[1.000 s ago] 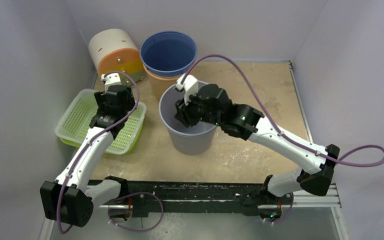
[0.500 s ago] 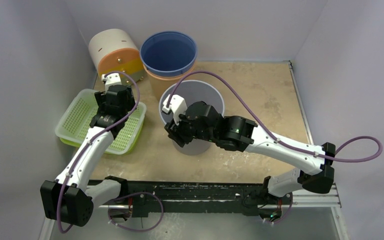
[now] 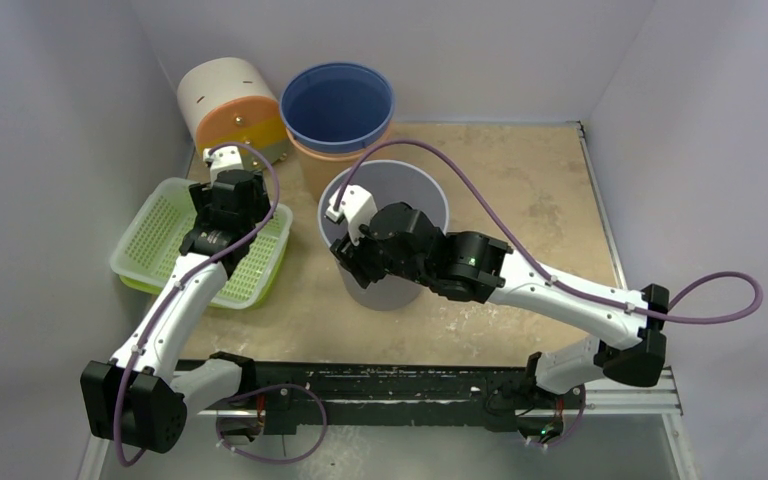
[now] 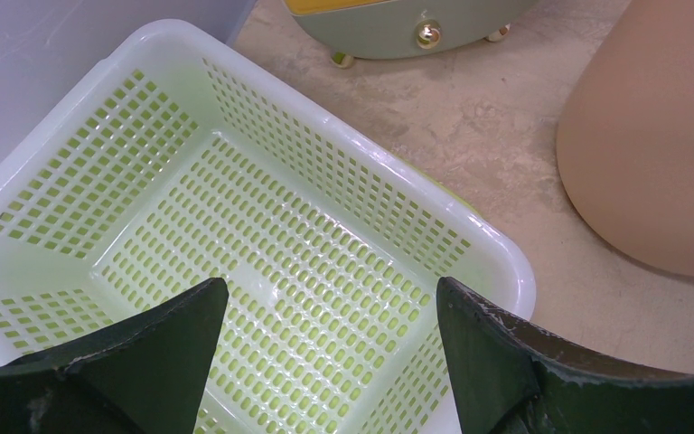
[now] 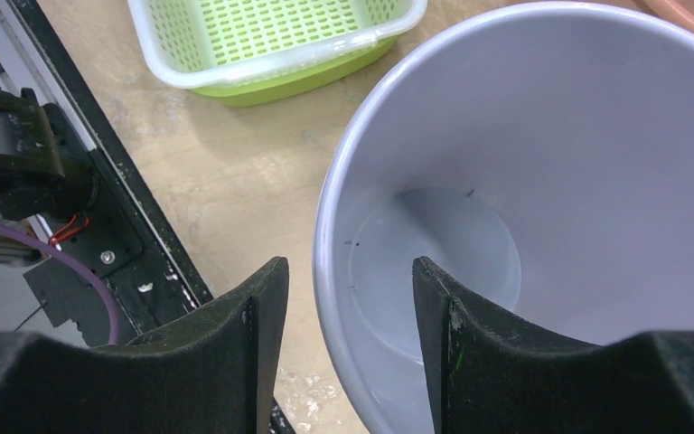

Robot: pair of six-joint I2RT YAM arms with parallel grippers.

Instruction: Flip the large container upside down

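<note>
The beige counter [image 3: 520, 190] holds a grey bucket [image 3: 385, 295], standing upright in the middle. Left of it sits a green basket [image 3: 155, 235]. Just behind it stands a peach bucket [image 3: 315, 165] with a blue bucket [image 3: 340, 105] inside. Behind it to the left lies a white and orange tub [image 3: 230, 105].

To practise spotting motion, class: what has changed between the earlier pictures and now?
The right pincer swung back toward the bases, from over the inside of the grey bucket to its near-left rim, which it now straddles, open; nothing is gripped. The left pincer above the green basket, and the bucket itself, stayed put.
</note>
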